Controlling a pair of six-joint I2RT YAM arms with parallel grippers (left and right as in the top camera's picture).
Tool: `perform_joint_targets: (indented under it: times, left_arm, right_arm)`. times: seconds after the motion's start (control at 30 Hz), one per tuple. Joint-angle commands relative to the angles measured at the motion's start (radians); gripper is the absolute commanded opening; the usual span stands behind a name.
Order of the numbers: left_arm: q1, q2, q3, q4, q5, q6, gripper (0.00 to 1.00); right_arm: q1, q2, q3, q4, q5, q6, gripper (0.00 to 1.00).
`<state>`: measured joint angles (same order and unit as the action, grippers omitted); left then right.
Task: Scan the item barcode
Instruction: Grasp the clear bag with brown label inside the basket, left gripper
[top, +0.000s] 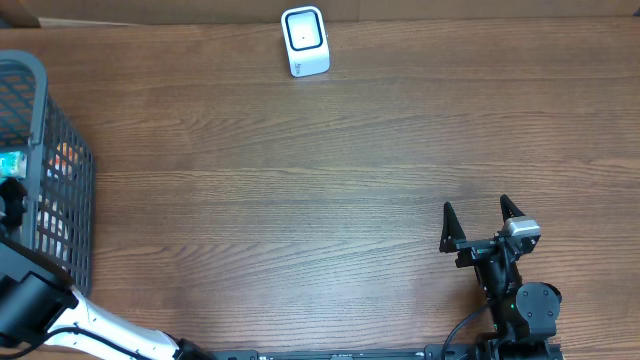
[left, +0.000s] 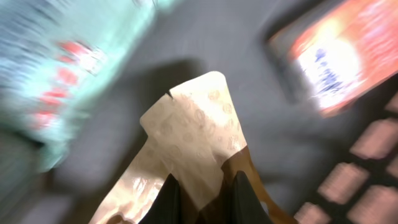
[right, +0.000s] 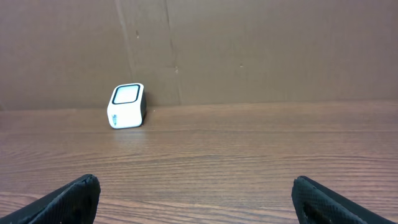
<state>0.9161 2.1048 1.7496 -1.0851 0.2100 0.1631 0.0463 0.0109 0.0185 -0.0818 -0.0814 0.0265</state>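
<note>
Overhead first: it's a plain brown wood-grain table (top: 300, 180). A small white scanner (top: 305, 42) with a dark-framed pale window sits at the far edge, about the middle. A grey mesh basket (top: 40, 100) is at the far left with some colourful stuff in it, and the left arm (top: 90, 320) reaches into it from the near-left corner. I can't pick out the item itself from up here. The right gripper (top: 478, 218) is over at the near right, well apart from everything, jaws spread wide and holding nothing.

Left wrist cam is pretty blurry, tbh. The left gripper (left: 205, 190) is down inside the basket, its two dark fingers (left: 168, 199) pinched together on the near end of a packet (left: 193, 130). The packet is tan/cream with a faint repeating pattern, shinier toward the bottom, with a rounded top corner. It's over the grey basket floor, between a teal pack (left: 56, 68) on the left and a red-orange pack (left: 339, 59) at the upper right.

Right wrist cam: same wood table, with a plain brown cardboard wall (right: 249, 50) behind it. The scanner stands just in front of that wall, left of centre, window angled upward. The black fingertips (right: 68, 199) sit in the bottom corners, far apart, with nothing between them.
</note>
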Motion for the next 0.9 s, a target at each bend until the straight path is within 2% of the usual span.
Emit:
perform_joint_targets:
  times: [0.0, 0.27, 0.5, 0.6, 0.77, 0.87]
  left_arm:
    - [-0.008, -0.007, 0.220, -0.089, 0.021, -0.154, 0.04]
    - [-0.008, -0.007, 0.634, -0.332, 0.021, -0.300, 0.04]
    - [-0.008, -0.011, 0.911, -0.460, 0.027, -0.329, 0.04]
    - [-0.008, -0.010, 0.921, -0.495, 0.013, -0.328, 0.04]
    - [-0.013, 0.005, 0.834, -0.533, -0.099, -0.306, 0.18]
    - [-0.025, 0.009, 0.724, -0.499, -0.098, -0.265, 0.24]
  right_arm:
    - [-0.003, -0.008, -0.010, 0.005, -0.002, 0.004, 1.00]
    - [-0.003, -0.008, -0.010, 0.005, -0.002, 0.004, 1.00]
    - [-0.003, -0.008, -0.010, 0.005, -0.002, 0.004, 1.00]
    - [-0.003, -0.008, -0.010, 0.005, -0.002, 0.004, 1.00]
    - [-0.003, -0.008, -0.010, 0.005, -0.002, 0.004, 1.00]
    - [-0.003, -0.008, -0.010, 0.005, -0.002, 0.004, 1.00]
